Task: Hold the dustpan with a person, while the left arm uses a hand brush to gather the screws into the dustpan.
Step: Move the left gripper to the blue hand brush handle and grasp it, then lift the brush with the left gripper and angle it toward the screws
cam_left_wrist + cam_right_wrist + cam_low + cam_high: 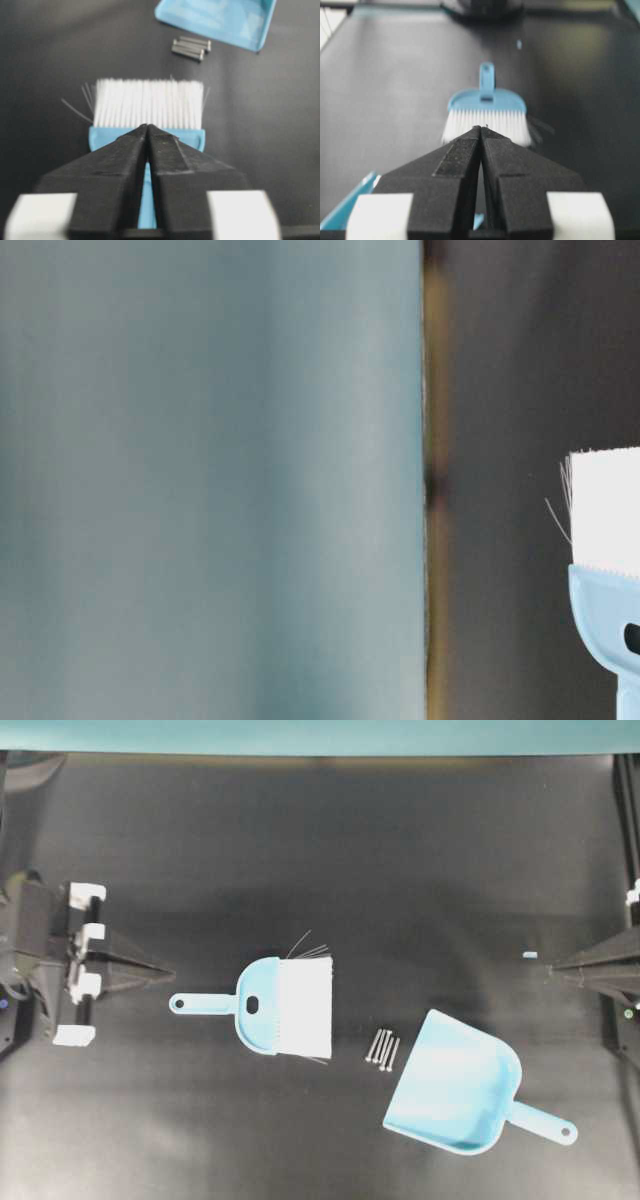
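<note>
Four thin silver screws lay bunched on the black table, between the light blue plastic hand brush with white bristles and the light blue scoop-shaped dustpan. Both the left gripper and right gripper had their tips together, holding nothing, well apart from everything.

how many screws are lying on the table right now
4 thin silver metal screws, lying side by side in one tight bunch between the light blue brush and light blue plastic dustpan.
</note>
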Robot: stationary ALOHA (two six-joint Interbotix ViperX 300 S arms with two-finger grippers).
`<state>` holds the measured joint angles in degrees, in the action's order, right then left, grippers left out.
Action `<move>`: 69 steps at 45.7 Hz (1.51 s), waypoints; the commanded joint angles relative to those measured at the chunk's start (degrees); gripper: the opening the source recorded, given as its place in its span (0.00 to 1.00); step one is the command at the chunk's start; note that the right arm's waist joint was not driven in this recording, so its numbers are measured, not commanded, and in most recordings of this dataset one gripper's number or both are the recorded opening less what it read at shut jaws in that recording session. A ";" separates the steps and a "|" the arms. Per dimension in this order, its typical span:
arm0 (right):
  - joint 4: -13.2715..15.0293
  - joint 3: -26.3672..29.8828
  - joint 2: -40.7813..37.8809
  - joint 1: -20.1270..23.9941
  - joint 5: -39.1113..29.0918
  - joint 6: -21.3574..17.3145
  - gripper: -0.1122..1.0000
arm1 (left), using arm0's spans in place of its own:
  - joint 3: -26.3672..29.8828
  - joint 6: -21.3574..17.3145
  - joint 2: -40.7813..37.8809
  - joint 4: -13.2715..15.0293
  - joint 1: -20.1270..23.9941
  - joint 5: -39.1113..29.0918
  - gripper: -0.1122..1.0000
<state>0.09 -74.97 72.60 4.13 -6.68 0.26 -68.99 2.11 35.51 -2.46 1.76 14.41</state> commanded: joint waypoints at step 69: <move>0.26 -6.50 9.84 0.00 -6.77 0.79 0.10 | 4.13 0.62 -47.20 -0.18 1.41 24.43 0.57</move>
<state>0.09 -81.74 82.62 4.13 -11.60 0.53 -64.60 2.64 -11.25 -2.46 3.25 40.69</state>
